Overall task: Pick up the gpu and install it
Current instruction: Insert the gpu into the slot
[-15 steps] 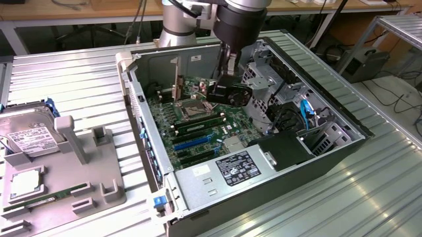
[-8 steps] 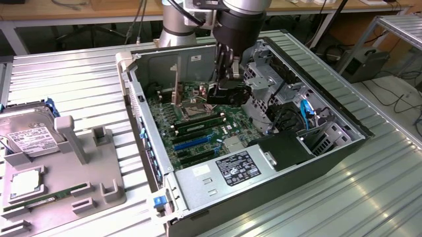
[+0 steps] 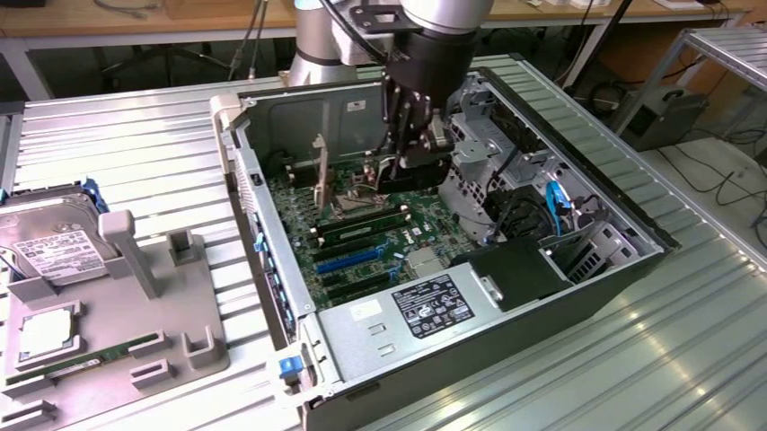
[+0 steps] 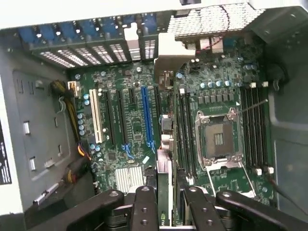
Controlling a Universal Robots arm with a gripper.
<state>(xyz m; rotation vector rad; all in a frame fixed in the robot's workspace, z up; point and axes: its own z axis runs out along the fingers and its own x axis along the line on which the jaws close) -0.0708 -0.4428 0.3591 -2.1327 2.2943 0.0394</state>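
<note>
The gripper (image 3: 411, 144), in the upper middle of the exterior view, is down inside the open case (image 3: 348, 108). Its fingers (image 4: 144, 207) are clamped on the gpu (image 4: 163, 180). The card hangs edge-on above the motherboard (image 4: 134, 137), with its silver bracket (image 4: 171, 55) toward the vented rear wall. From the wrist view it sits just beside the long blue slot (image 4: 147, 113), not clearly over it. If it goes down off-line, I reckon the edge connector would strike the board instead of a slot. The bracket could also snag the rear wall and twist the card in the grip.
</note>
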